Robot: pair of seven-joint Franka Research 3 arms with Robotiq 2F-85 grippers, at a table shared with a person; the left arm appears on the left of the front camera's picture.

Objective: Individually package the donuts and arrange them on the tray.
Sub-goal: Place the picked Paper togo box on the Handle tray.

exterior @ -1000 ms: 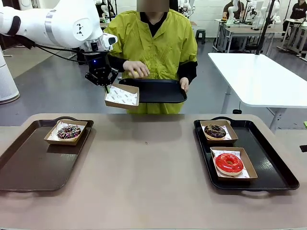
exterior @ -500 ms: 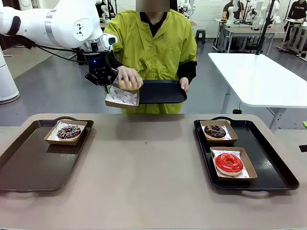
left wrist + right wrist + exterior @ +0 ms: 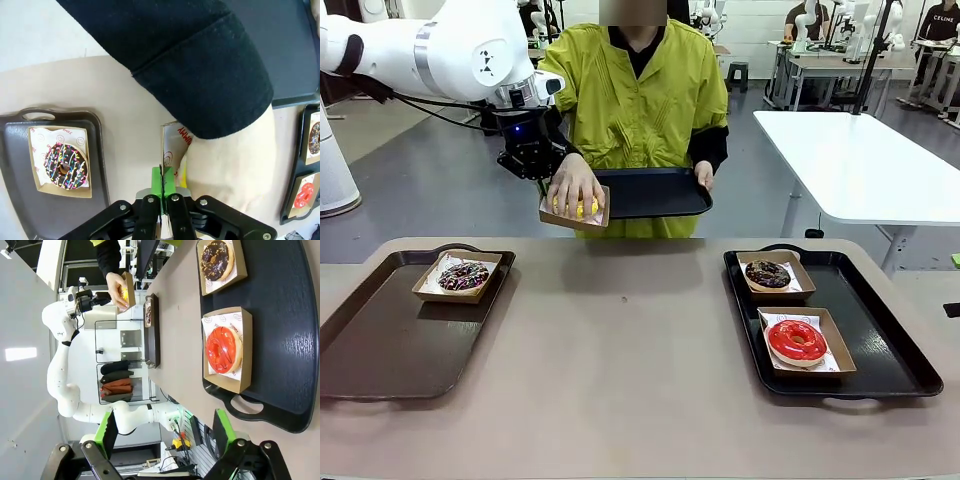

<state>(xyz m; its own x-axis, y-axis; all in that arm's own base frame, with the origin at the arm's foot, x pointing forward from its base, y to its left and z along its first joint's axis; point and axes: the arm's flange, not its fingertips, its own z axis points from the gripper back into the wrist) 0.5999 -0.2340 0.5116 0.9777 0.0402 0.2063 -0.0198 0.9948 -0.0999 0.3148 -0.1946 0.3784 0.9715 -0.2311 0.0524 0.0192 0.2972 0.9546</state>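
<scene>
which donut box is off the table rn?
The box with the yellow donut: the left gripper holds it in the air, the person's hand on the donut. The other three sit on trays.

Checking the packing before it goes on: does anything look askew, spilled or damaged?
Nothing stands out. The red donut and both chocolate donuts sit squarely in their boxes on the trays. The left pincer holds a box level while the person's hand sets the yellow donut in.

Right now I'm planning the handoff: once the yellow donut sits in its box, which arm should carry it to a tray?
Left. The left gripper already pinches the box edge; the right gripper is open, away.
</scene>
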